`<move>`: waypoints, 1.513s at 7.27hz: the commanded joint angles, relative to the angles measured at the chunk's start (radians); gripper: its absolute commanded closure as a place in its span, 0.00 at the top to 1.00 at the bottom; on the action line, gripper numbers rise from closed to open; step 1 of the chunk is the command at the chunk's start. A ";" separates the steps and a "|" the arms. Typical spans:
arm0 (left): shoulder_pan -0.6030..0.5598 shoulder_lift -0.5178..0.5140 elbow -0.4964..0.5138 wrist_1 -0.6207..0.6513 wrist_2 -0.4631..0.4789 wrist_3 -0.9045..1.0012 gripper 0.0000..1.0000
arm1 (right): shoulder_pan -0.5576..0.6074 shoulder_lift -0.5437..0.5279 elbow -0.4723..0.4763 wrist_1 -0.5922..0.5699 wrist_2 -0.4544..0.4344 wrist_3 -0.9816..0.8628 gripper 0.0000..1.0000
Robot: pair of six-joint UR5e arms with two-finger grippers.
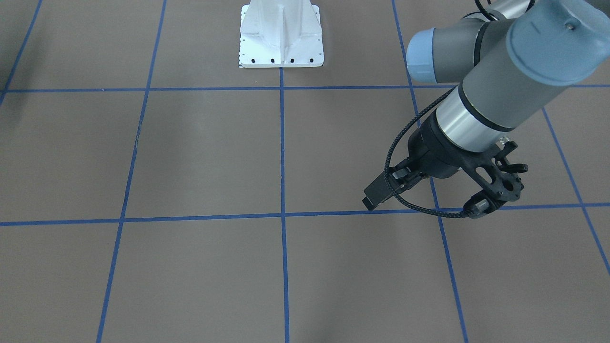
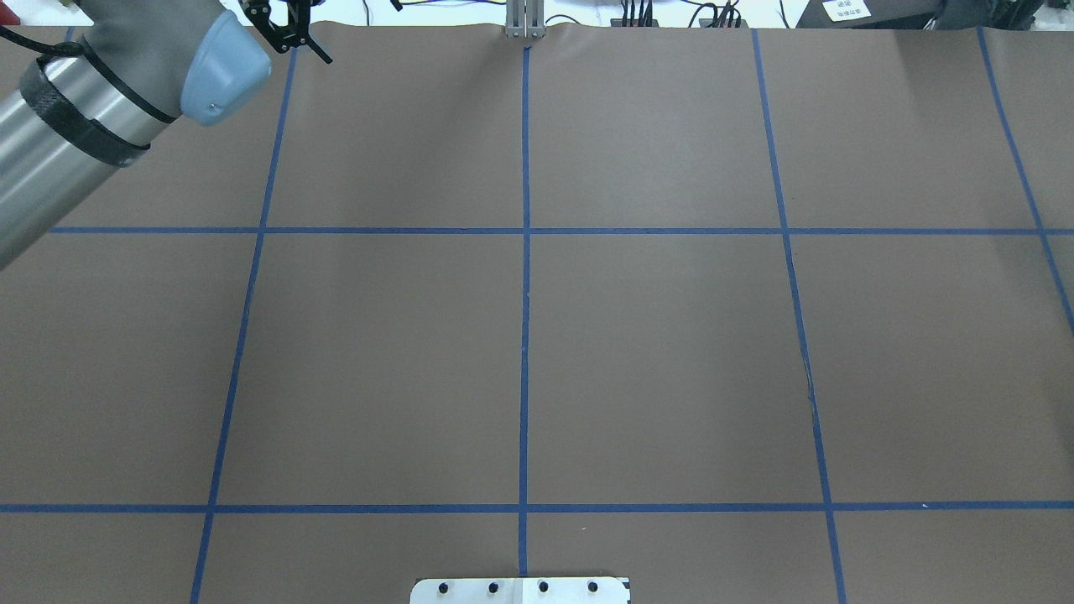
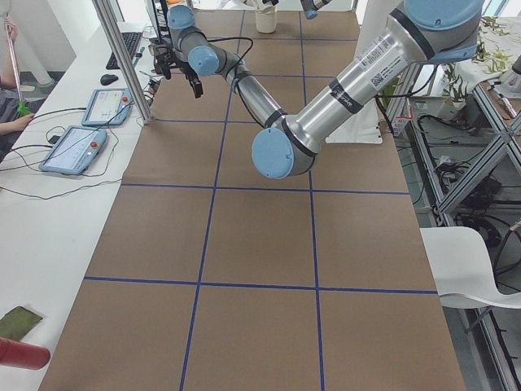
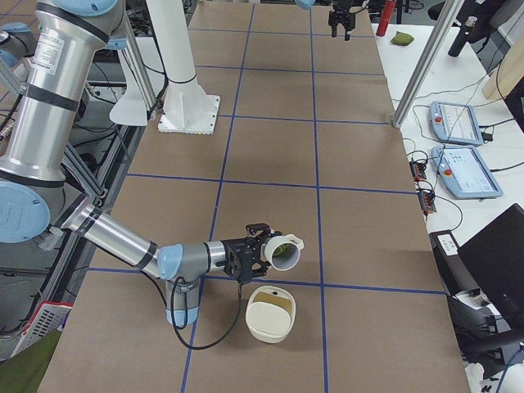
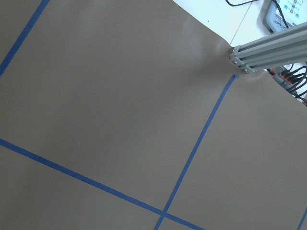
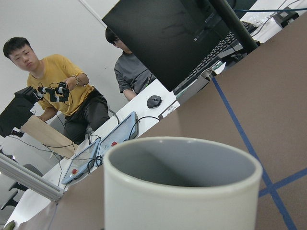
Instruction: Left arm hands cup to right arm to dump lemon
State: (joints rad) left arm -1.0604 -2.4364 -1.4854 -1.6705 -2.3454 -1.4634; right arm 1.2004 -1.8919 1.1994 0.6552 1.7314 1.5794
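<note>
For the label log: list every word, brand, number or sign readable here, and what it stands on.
None is readable.
Sticker on left arm: too small.
Label on right arm: too small.
Paper, top of overhead view: blurred.
Cup: no lettering shows.

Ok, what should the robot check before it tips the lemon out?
1. The lemon is in the cup: ok, it shows in the mouth.
2. The cup is tipped: ok, it lies on its side above the table.
3. The right gripper holds the cup firmly: cannot tell.
4. The bowl is under the cup's mouth: cannot tell, since only one view shows it, close by.
5. The left gripper is out of the way: ok, far off and empty.
</note>
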 commanded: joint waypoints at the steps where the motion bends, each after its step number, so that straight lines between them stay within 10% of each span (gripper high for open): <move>1: -0.001 -0.001 -0.001 0.000 0.000 0.000 1.00 | 0.013 0.000 -0.063 0.075 -0.001 0.185 0.00; 11: 0.002 -0.009 0.004 0.000 0.000 0.008 1.00 | 0.146 0.082 -0.104 0.098 -0.007 0.896 0.00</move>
State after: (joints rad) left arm -1.0585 -2.4440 -1.4823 -1.6705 -2.3454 -1.4582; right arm 1.3295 -1.8209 1.0953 0.7512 1.7260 2.3853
